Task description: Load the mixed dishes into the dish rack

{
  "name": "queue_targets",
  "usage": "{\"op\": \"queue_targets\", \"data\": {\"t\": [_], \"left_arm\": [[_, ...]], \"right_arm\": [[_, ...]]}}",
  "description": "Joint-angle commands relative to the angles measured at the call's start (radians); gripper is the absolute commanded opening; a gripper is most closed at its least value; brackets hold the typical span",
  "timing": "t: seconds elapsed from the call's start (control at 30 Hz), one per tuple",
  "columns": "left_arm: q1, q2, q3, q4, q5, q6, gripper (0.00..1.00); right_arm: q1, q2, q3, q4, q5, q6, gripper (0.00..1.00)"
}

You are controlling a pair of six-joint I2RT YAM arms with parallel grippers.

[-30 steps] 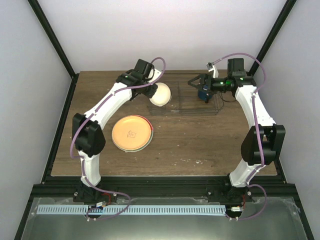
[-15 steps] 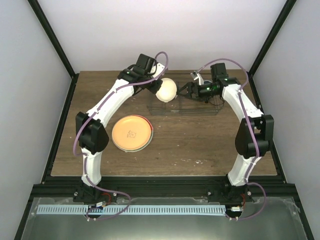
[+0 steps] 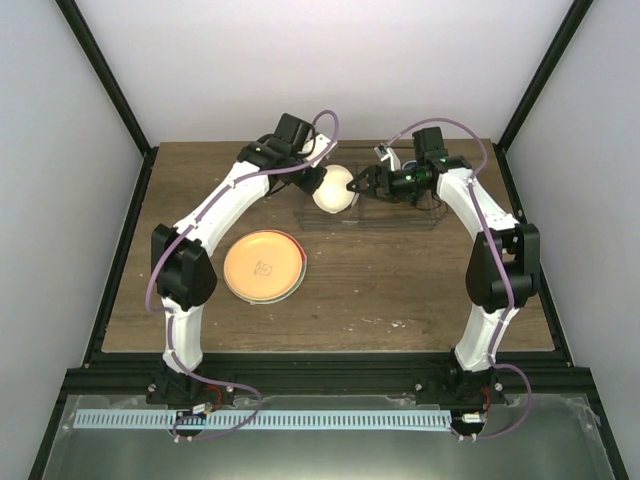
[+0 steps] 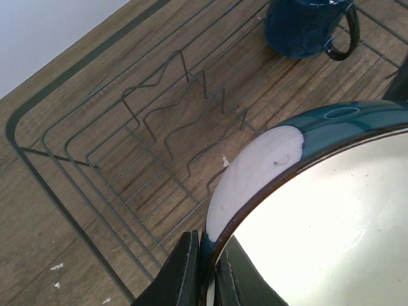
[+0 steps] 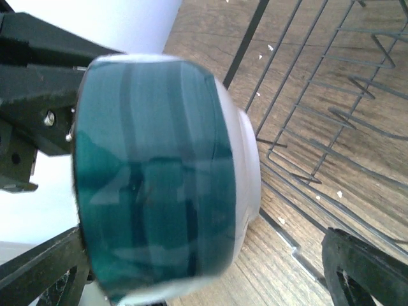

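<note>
While the orange-yellow plate (image 3: 264,267) lies flat on the counter (image 3: 400,290) at the left, close to the dish rack (image 3: 400,218), your left gripper (image 4: 207,271) is clamped on the rim of the cream-white bowl (image 4: 319,210), with one finger inside and one outside. You hold the bowl tipped on edge above the rack's left end, its teal outer band facing right. Just beside it, your right gripper (image 3: 363,184) has its fingers spread wide apart. The dark blue mug (image 4: 306,25) stands inside the rack.
</note>
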Motion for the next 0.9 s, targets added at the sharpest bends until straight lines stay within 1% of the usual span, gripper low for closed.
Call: {"op": "queue_targets", "data": {"t": [0.0, 0.23, 0.47, 0.53, 0.63, 0.67, 0.87], "left_arm": [[-0.02, -0.068, 0.006, 0.047, 0.054, -0.008, 0.0], [-0.039, -0.072, 0.009, 0.046, 0.08, -0.019, 0.0], [-0.047, -0.067, 0.011, 0.045, 0.09, -0.019, 0.0], [-0.048, -0.067, 0.011, 0.048, 0.092, -0.019, 0.0], [-0.048, -0.066, 0.008, 0.051, 0.088, -0.017, 0.0], [-0.048, -0.065, 0.006, 0.052, 0.087, -0.017, 0.0], [-0.048, -0.058, 0.003, 0.055, 0.077, -0.01, 0.0]], "right_arm": [[0.014, 0.033, 0.04, 0.079, -0.042, 0.04, 1.0], [0.028, 0.067, 0.034, 0.101, -0.06, 0.047, 1.0], [0.031, 0.061, 0.03, 0.117, -0.075, 0.045, 1.0], [0.032, 0.062, 0.03, 0.126, -0.098, 0.045, 0.94], [0.033, 0.067, 0.029, 0.136, -0.134, 0.054, 0.75], [0.034, 0.068, 0.029, 0.135, -0.142, 0.053, 0.72], [0.035, 0.061, 0.028, 0.117, -0.146, 0.035, 0.69]]}}
